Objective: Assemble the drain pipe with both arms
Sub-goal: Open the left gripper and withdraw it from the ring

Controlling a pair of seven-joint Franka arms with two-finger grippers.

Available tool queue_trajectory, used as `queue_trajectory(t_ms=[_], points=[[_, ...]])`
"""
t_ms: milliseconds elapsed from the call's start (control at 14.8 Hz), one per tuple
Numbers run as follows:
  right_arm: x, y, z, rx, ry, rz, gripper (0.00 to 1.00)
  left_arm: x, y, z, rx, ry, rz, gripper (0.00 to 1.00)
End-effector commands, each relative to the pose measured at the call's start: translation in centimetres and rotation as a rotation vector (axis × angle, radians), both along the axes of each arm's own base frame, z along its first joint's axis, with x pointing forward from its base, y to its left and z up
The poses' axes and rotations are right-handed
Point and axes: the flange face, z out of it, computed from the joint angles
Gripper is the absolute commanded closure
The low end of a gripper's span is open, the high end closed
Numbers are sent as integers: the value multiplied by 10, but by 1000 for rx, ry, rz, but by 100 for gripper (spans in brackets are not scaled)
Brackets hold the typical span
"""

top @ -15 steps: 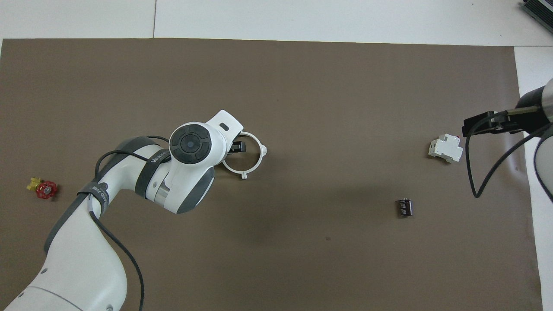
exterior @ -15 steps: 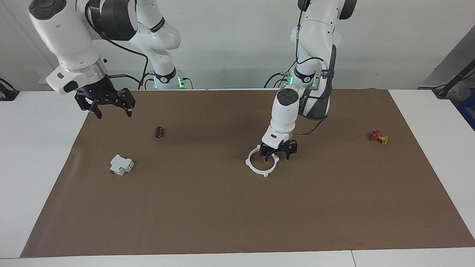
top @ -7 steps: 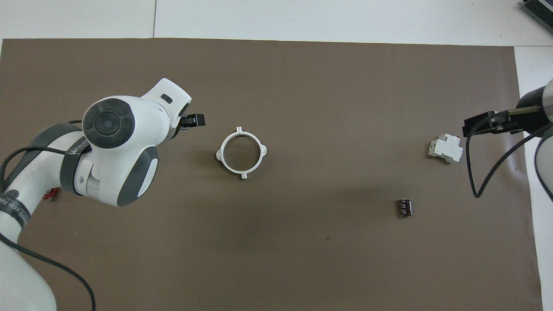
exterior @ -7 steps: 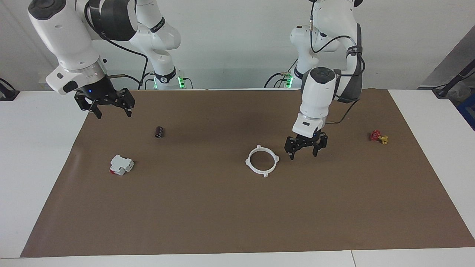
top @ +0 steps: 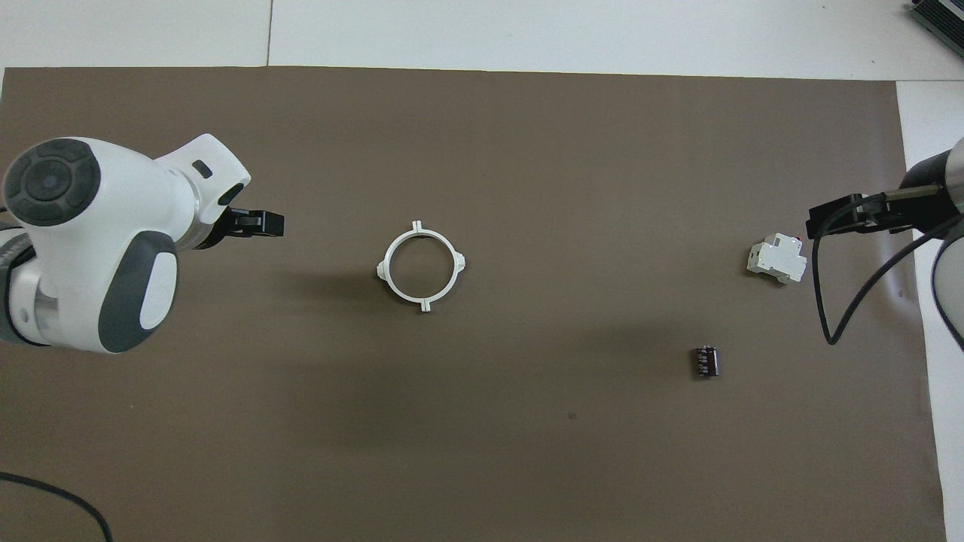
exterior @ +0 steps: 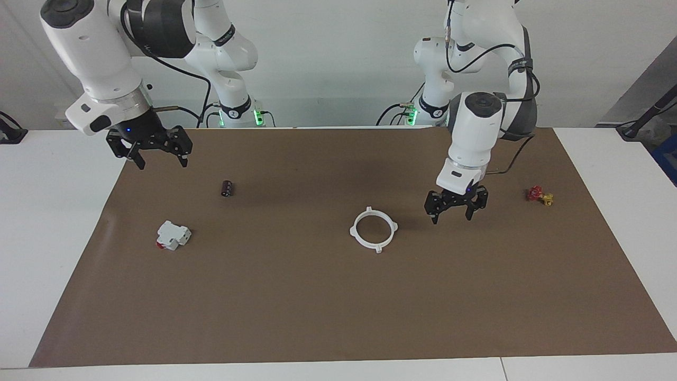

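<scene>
The drain pipe [exterior: 365, 243] lies flat on the brown mat as one closed white ring with small outward tabs; it also shows in the overhead view [top: 424, 299]. My left gripper [exterior: 450, 214] hangs open and empty above the mat, beside the ring toward the left arm's end, clear of it; it also shows in the overhead view [top: 260, 223]. My right gripper [exterior: 158, 157] is open and empty, raised over the mat's edge at the right arm's end, and waits there; only its tip shows in the overhead view [top: 832, 214].
A white boxy block with a red part [exterior: 172, 235] [top: 776, 260] and a small black cylinder [exterior: 227, 188] [top: 706, 360] lie toward the right arm's end. A small red and yellow part [exterior: 539, 195] lies toward the left arm's end. The brown mat [exterior: 317, 307] covers the table.
My left gripper has let go of the ring, risen and moved away toward the left arm's end. The ring stays where it was. The right arm has not moved.
</scene>
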Motion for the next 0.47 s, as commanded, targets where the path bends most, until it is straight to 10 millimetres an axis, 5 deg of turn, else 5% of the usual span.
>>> queue_trajectory(t_ms=[0, 203, 406], points=[[-8, -3, 2, 1, -6, -20, 0, -17, 45, 35, -1, 30, -52, 0], [-8, -5, 2, 1, -6, -23, 0, -37, 92, 74, 4, 49, -20, 0], [-9, -7, 1, 1, -5, -28, 0, -39, 101, 124, 8, 69, -46, 0]])
